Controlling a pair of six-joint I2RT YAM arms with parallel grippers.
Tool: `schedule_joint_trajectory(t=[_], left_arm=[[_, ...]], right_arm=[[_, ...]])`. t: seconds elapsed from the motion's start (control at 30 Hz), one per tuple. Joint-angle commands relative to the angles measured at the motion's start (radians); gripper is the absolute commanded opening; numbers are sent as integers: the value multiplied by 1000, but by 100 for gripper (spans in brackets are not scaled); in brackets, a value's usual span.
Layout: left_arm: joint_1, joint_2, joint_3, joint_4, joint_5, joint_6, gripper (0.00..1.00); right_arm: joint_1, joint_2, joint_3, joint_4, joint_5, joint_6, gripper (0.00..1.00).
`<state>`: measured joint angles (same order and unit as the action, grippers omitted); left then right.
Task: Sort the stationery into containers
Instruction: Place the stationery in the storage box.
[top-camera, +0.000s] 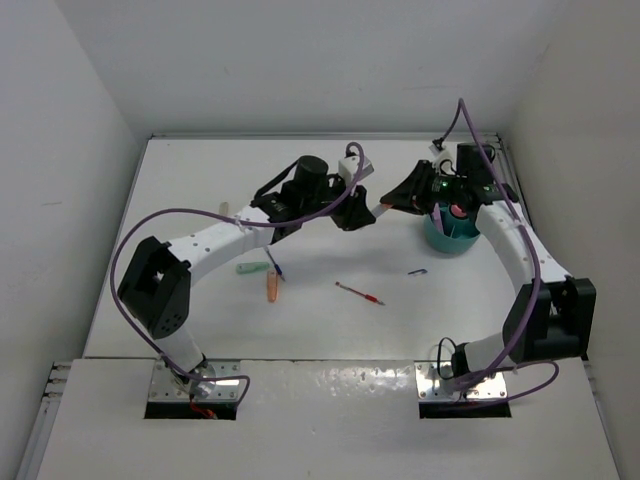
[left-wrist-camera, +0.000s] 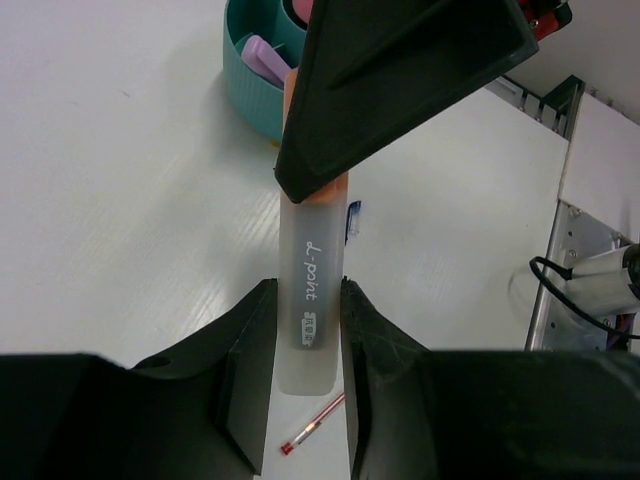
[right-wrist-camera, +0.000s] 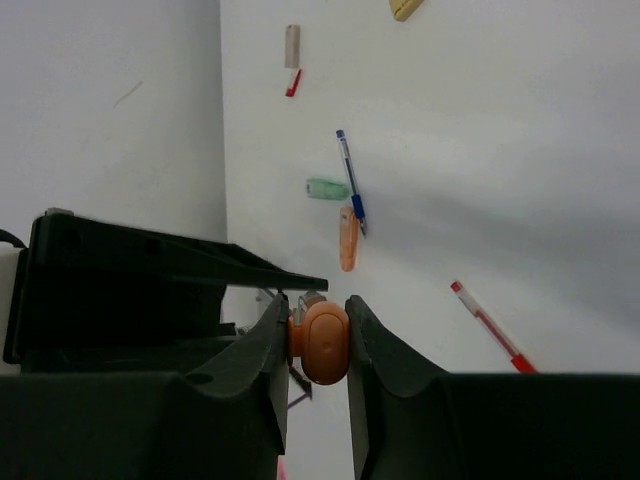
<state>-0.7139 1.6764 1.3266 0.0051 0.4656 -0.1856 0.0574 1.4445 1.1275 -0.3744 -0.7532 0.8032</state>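
My left gripper (left-wrist-camera: 308, 292) is shut on the frosted grey barrel of a marker (left-wrist-camera: 310, 300) marked "d-point". My right gripper (right-wrist-camera: 318, 312) is shut on the same marker's orange cap end (right-wrist-camera: 322, 342). The two grippers meet left of the teal cup (top-camera: 450, 236), left gripper (top-camera: 368, 216) and right gripper (top-camera: 394, 203) tip to tip. The cup (left-wrist-camera: 250, 75) holds a lilac highlighter (left-wrist-camera: 264, 58) and pink items. On the table lie a mint-green stub (top-camera: 249, 268), an orange stub (top-camera: 271, 288), a dark-blue pen (top-camera: 275, 265), a red pen (top-camera: 360, 293) and a tiny blue piece (top-camera: 418, 271).
White walls enclose the table on the left, back and right. A small beige piece with a red tip (right-wrist-camera: 291, 52) lies near the left wall. The red pen (left-wrist-camera: 312, 428) lies under the left gripper. The cup sits close to the right arm's forearm.
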Motion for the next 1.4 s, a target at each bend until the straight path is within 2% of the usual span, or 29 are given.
schedule_joint_trajectory(t=[0.0,0.07,0.1,0.13,0.17,0.27,0.3,0.43,0.63,0.73,1.13,1.23,1.27,1.37], left_arm=[[7,-4,36,35,11,-11,37],[7,-7,45,-2,-24,-2,60],[10,-9,46,-42,-72,6,93],[16,-12,48,-54,-93,15,96],[22,-15,48,-85,-103,35,97],[71,-9,52,-144,-110,40,97],[88,-7,46,-152,-113,38,97],[114,0,26,-157,-101,40,97],[113,17,57,-175,-119,63,97],[113,17,52,-180,-119,71,97],[125,26,23,-218,-125,97,97],[146,22,23,-252,-139,81,99],[154,19,23,-258,-145,74,100],[194,0,17,-297,-163,87,100]], right_arm=[[4,-36,57,-14,72,-119,6],[-8,-35,112,-75,106,-224,2],[-13,-30,136,-108,147,-277,0],[-16,-23,216,-160,182,-338,0],[-14,-10,263,-276,222,-483,0],[-4,24,377,-421,421,-729,0],[-2,16,373,-422,504,-771,0],[-1,-7,308,-394,653,-955,0],[-1,60,298,-385,741,-1035,0],[-8,68,244,-308,750,-1056,0],[-13,200,259,-301,772,-1078,0],[-10,227,285,-325,784,-1076,8],[-8,235,291,-346,804,-1066,23],[5,232,314,-391,802,-1052,45]])
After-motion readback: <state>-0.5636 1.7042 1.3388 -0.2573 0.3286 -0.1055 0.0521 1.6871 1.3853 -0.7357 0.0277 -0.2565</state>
